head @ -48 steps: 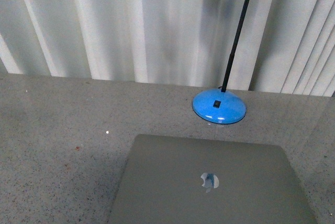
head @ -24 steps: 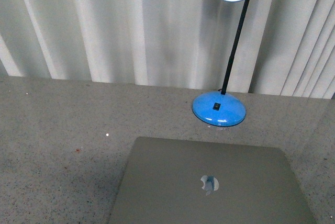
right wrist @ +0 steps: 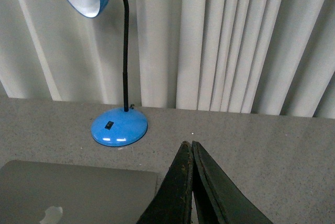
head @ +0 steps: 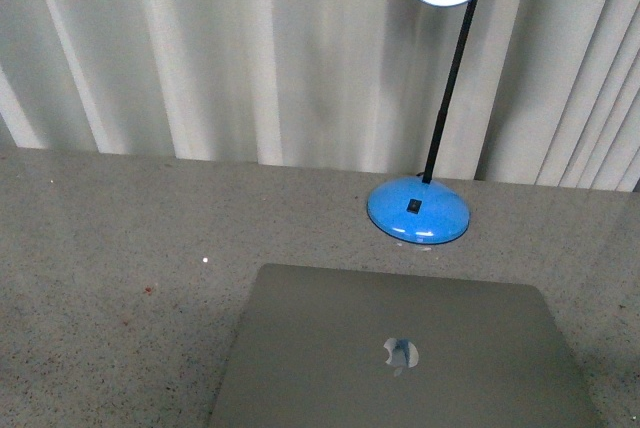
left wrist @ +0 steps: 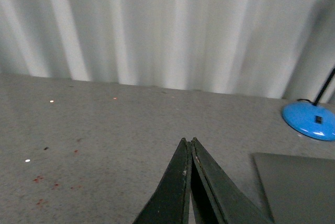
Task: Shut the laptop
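Both pincers are seen clenched, each with its two dark fingers pressed together to a point and nothing held between them. Only the wrist views show them; neither arm is caught by the front view.

The left pincer (left wrist: 187, 141) is held above bare speckled grey counter (left wrist: 104, 145). The laptop (left wrist: 298, 185) is seen off to one side of it, apart from the fingertips, with only a corner of its grey lid in that view.

The right pincer (right wrist: 187, 144) is likewise raised over the counter (right wrist: 272, 145). The laptop (right wrist: 78, 190) lies beside it, the lid's corner close to the fingers but not touched by them.

From the front view the laptop (head: 400, 353) is shown shut, its silver-grey lid flat on the counter (head: 110, 278) with the logo facing up. It lies at the near edge of that view, right of centre.

Behind the laptop a blue desk lamp (head: 418, 211) is stood, its round base just beyond the lid's far edge, its black neck rising to a blue shade. White pleated curtains (head: 220, 48) are hung along the back of the counter.
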Robot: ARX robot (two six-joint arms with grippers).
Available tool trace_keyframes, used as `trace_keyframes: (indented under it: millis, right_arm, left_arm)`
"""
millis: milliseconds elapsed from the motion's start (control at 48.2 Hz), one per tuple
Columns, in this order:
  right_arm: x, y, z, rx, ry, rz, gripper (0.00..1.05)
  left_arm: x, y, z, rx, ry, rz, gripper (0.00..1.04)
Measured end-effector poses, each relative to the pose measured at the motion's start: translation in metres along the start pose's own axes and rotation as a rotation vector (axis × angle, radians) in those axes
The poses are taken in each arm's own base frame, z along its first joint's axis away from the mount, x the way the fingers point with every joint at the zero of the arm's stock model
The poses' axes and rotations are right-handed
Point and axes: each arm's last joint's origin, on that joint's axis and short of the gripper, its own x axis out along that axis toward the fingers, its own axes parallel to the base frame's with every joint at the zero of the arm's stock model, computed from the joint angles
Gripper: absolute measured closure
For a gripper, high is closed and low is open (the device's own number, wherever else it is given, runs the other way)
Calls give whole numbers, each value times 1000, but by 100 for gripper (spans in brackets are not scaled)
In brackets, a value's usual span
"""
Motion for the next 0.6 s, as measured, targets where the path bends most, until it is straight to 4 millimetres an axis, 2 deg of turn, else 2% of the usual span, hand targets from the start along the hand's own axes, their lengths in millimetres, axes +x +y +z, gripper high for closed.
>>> trace_keyframes:
  millis: [353, 457, 602]
  right_arm:
    - [-11, 0, -9, 0, -2, -1, 102]
    - [-13, 0, -16, 0, -12, -1, 102]
    - [-17, 0, -16, 0, -17, -2, 102]
  left_arm:
    - [-9, -2, -10, 0, -4, -14, 101]
    - [-11, -2, -8, -1, -32, -15, 101]
    - [-14, -2, -8, -1, -33, -14, 101]
